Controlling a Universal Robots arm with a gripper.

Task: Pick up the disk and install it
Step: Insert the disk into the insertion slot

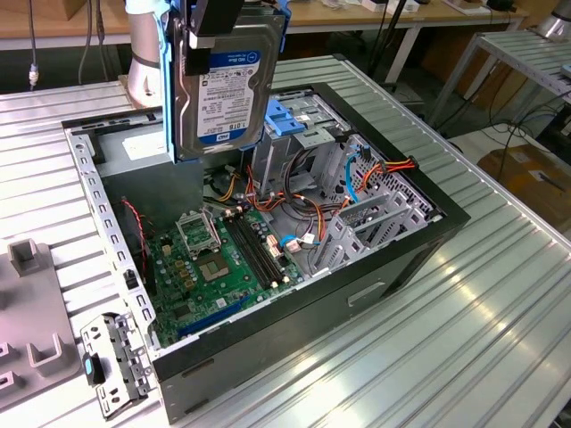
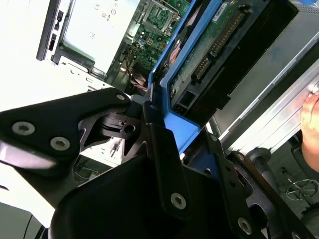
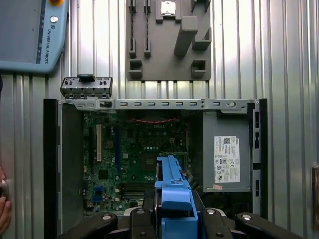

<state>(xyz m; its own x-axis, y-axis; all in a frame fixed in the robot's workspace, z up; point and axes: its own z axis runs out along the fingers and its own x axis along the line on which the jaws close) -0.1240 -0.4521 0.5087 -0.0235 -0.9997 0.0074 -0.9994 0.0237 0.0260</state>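
The disk [image 1: 225, 85], a metal hard drive with a white and blue label in blue carrier rails, hangs upright above the open computer case [image 1: 375, 267]. My gripper [image 1: 207, 37] is shut on its upper end, over the case's back part near the grey power supply [image 1: 134, 147]. In the second wrist view the disk's green circuit board [image 2: 217, 45] and blue rail show, clamped by the black fingers [image 2: 159, 149]. In the first wrist view the blue carrier [image 3: 174, 191] stands between the fingers [image 3: 142, 219], above the motherboard [image 3: 129, 159].
A blue latch piece sits on top of the drive bay, clear of the orange and blue cables. A grey fixture plate [image 3: 169, 45] and a loose metal front panel [image 1: 111, 361] lie beside the case on the ribbed table. A teach pendant [image 3: 30, 35] and a person's hand [image 3: 4, 209] are close by.
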